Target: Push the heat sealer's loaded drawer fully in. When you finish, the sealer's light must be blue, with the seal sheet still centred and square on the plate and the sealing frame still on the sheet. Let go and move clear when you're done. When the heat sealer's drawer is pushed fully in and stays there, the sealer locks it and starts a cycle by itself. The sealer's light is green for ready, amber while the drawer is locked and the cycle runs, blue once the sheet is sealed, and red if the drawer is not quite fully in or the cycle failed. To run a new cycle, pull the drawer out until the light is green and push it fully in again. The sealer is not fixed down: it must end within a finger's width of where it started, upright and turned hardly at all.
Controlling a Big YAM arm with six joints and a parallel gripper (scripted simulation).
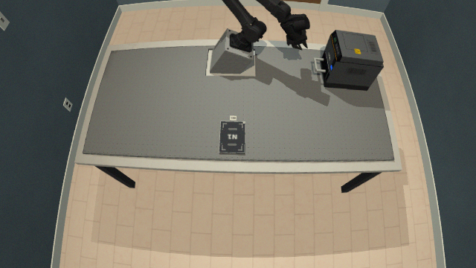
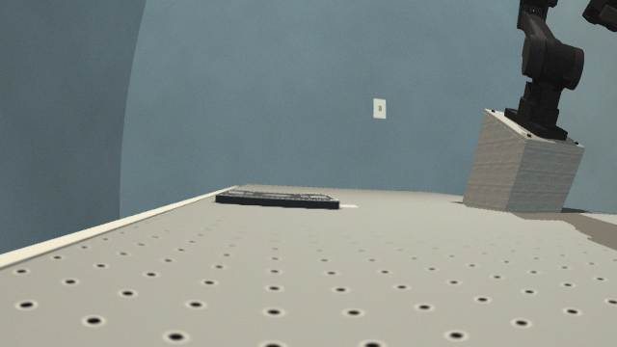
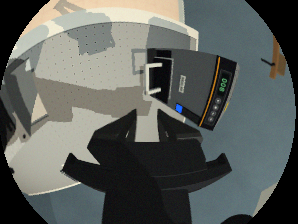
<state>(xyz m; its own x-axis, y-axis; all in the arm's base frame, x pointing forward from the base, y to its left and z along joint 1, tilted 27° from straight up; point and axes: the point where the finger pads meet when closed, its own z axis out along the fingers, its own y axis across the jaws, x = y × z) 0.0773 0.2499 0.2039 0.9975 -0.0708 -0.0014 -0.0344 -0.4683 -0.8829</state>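
The heat sealer [image 1: 353, 59], a boxy matte-black unit with an orange trim line and a yellow label on its lid, sits at the far right of the counter [image 1: 156, 97], a grey perforated plate with a pale rim. Its drawer appears pushed in: only the pale U-shaped handle [image 1: 318, 65] stands out from the left face, and a small blue light [image 1: 331, 68] glows beside it. The sheet and frame are hidden inside, so their seating cannot be checked. By that light the cycle looks finished, and the task seems at or near its end. The gripper [image 1: 297, 42] hangs above the far edge, left of the sealer and apart from the handle, its dark pointed jaws partly closed with a narrow gap and nothing between them. The next move probably calls only for keeping clear, so the loose sealer is not nudged. A flat dark mat marked "IN" [image 1: 233, 137] lies near the front edge, and the arm rises from a pale wedge-shaped pedestal [image 1: 223, 61].
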